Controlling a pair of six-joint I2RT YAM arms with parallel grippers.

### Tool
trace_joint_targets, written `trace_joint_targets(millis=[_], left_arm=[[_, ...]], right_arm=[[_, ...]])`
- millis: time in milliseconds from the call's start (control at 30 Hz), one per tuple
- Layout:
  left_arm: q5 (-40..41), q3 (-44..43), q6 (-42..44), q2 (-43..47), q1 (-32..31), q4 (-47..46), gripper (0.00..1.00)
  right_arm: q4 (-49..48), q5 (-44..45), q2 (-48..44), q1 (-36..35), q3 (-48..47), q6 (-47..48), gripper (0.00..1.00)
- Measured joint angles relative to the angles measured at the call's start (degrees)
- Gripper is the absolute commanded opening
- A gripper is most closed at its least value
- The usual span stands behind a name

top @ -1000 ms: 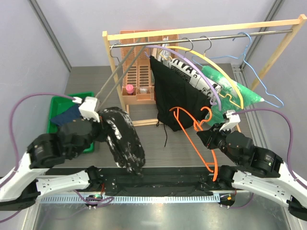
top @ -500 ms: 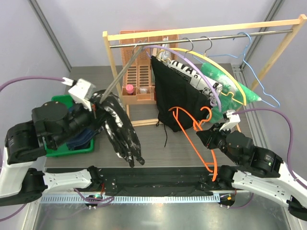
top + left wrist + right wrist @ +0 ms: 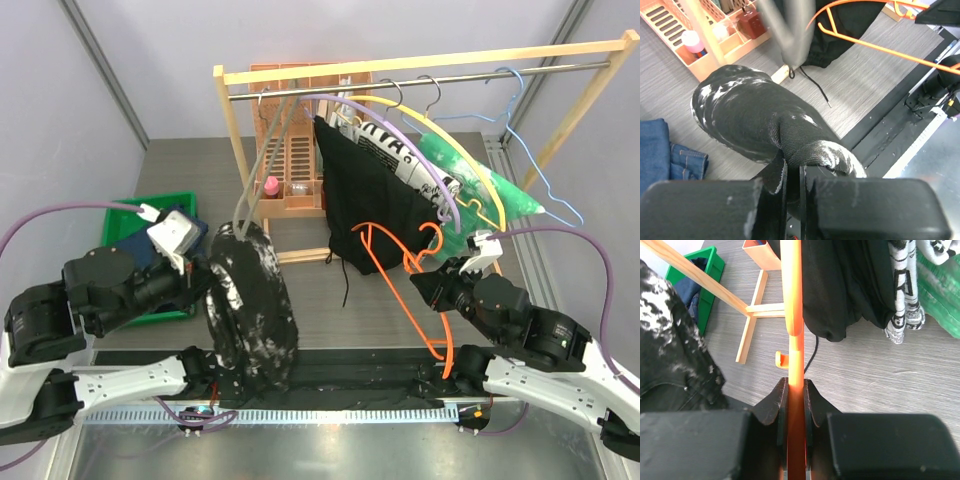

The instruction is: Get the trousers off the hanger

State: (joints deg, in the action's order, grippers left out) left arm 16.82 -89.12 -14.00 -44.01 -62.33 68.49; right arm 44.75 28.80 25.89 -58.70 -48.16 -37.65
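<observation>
The black white-speckled trousers hang in a bundle from my left gripper, clear of a grey hanger hooked on the rail. They fill the left wrist view, where the grey hanger is blurred. My left gripper is shut on a fold of these trousers. The navy trousers lie in the green bin; they also show in the left wrist view. My right gripper is shut on a bare orange hanger, held off the rail; its bar runs between the closed jaws.
A wooden rack with a metal rail carries a plain black garment, a lettered cloth, a green garment and a bare blue wire hanger. An orange organiser stands behind the rack.
My left gripper has risen and moved toward the front with the speckled trousers; the grey hanger now stands steeper. The right arm and orange hanger have not moved.
</observation>
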Motion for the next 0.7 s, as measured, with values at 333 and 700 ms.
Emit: trace_joint_targets(millis=[333,700], left_arm=[[4.72,8.11,1.36,2.1,0.0,0.22,0.0],[20.15,8.26,1.64,-3.82,0.24,-5.81,0.0]], right_arm=[[-0.13,-0.39,0.02,0.0,1.31,-0.76,0.01],[-0.13,-0.44,0.0,0.0,1.38,-1.51,0.01]])
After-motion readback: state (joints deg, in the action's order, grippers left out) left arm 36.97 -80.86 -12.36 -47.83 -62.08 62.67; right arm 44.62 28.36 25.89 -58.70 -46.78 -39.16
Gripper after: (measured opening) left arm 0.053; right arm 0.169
